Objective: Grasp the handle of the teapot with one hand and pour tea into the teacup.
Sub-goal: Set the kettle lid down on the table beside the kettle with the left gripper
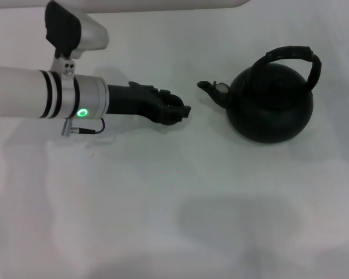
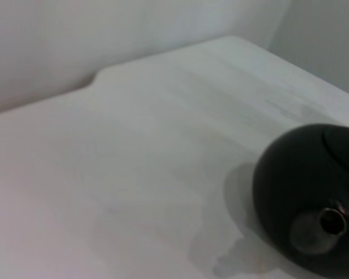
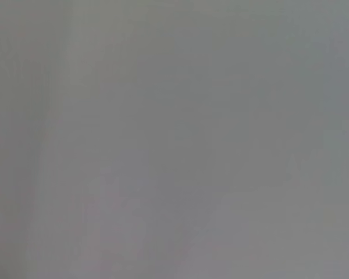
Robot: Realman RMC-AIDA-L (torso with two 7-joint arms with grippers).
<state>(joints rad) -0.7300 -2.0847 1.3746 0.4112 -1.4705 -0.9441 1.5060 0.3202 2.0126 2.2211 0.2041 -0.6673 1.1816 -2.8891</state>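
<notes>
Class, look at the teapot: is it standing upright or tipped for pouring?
Upright. The teapot sits flat on the table, handle arched above it, spout level, apart from the left gripper.

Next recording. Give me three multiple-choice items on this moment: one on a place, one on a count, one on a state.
1. Where does the teapot stand relative to the left gripper?
A. To the robot's left of it
B. To the robot's right of it
C. Directly beneath it

2. How many arms show in the head view?
A. One
B. Two
C. None

3. What state is the teapot in?
A. Lifted by its handle
B. Lying on its side
C. Upright on the table, handle free

Answers:
1. B: the head view shows the pot to the right of the gripper, its spout towards it.
2. A: only the left arm reaches in.
3. C: the pot sits on the table and nothing touches the handle.
</notes>
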